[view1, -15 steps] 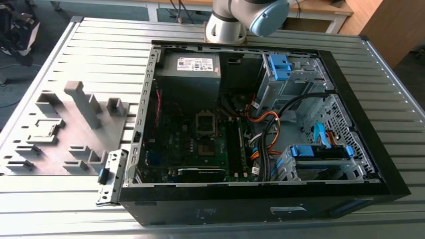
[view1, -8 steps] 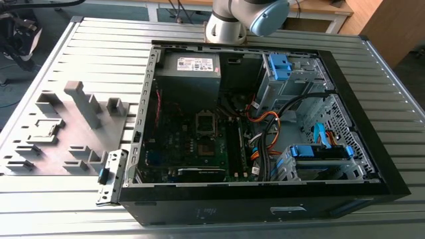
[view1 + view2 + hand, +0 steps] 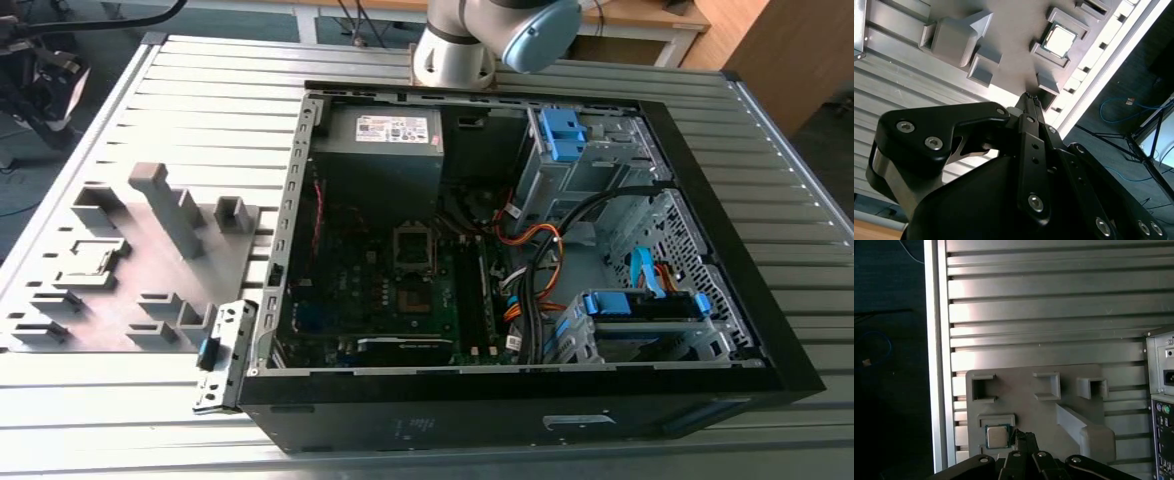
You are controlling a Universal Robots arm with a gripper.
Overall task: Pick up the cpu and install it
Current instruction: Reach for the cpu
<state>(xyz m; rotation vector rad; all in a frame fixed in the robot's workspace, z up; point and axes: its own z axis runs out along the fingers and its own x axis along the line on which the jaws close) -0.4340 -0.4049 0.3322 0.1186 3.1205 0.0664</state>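
The cpu [image 3: 997, 436] is a small square chip with a pale silvery top, lying flat in a square recess of the grey fixture plate [image 3: 1054, 410]. It also shows in the second wrist view as the cpu [image 3: 1059, 40], and in the exterior view as the cpu [image 3: 91, 262] at the exterior view's left. My gripper [image 3: 1023, 438] hangs above the plate close beside the chip, apart from it. Its black fingers [image 3: 1029, 107] meet at a narrow tip, so the gripper [image 3: 1028, 96] is shut with nothing in it. The silver socket frame [image 3: 414, 243] sits on the motherboard inside the case.
The open black computer case [image 3: 707, 330] lies on the slatted aluminium table [image 3: 200, 90], with a grey power supply [image 3: 384, 140], cables and blue drive clips inside. Raised blocks [image 3: 167, 205] stand on the fixture plate. The table's edge [image 3: 936, 365] is near the chip.
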